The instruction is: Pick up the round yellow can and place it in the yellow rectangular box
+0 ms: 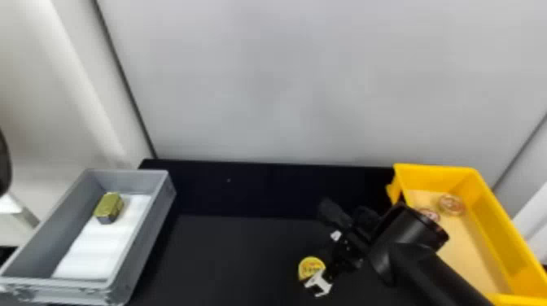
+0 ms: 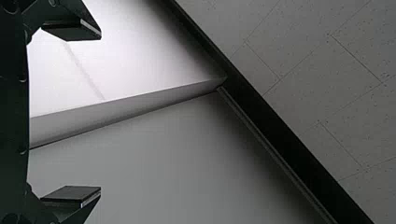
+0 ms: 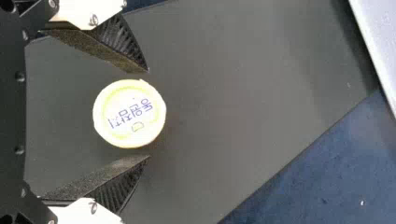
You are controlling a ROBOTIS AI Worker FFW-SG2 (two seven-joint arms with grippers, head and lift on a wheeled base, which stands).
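Observation:
In the head view, the round yellow can (image 1: 311, 267) is on the black table, right of the middle near the front. My right gripper (image 1: 320, 260) is over it, its arm coming from the lower right. The right wrist view has the can's pale, marked lid (image 3: 129, 113) between the fingers of the right gripper (image 3: 149, 114), which stands open with a gap on each side of the can. The yellow rectangular box (image 1: 502, 221) stands at the right, partly behind the right arm. My left gripper (image 2: 100, 113) is open and holds nothing, facing pale walls and a tiled ceiling.
Two round reddish-topped items (image 1: 451, 204) lie inside the yellow box towards its back. At the left stands a grey box (image 1: 156, 228) with a white sheet on its floor and an olive-coloured block (image 1: 109, 206). A pale wall rises behind the table.

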